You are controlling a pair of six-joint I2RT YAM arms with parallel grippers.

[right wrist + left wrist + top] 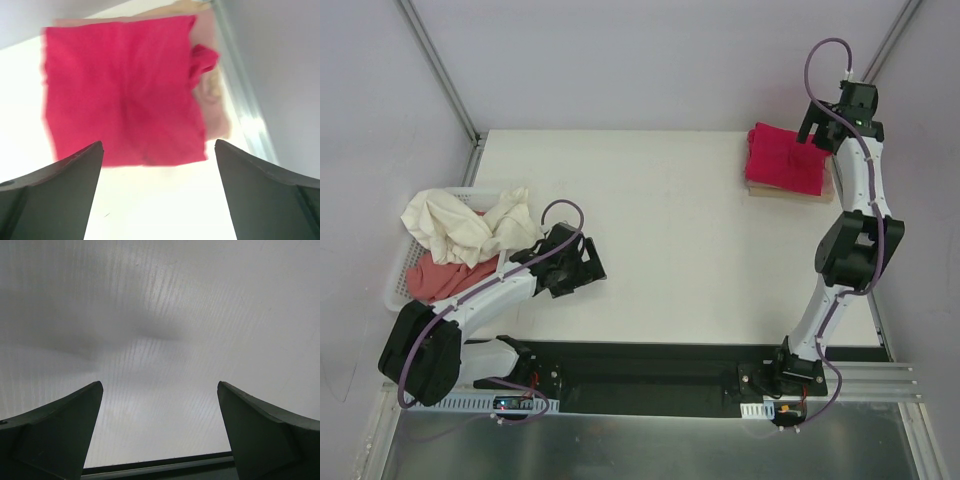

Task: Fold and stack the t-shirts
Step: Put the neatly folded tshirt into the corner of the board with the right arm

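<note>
Left end effector (pixel 160 386): jaws wide, nothing held, over table (pixel 165 300).
Right end effector (pixel 159 145): jaws wide, hovering above folded red t-shirt (pixel 120 95).

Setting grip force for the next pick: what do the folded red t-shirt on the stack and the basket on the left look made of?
Red t-shirt: soft matte knit fabric, probably cotton, going by its creases and one limp, bunched sleeve. Basket: rigid white plastic, going by its moulded lattice wall. It is too small in view to judge the gloss.
</note>
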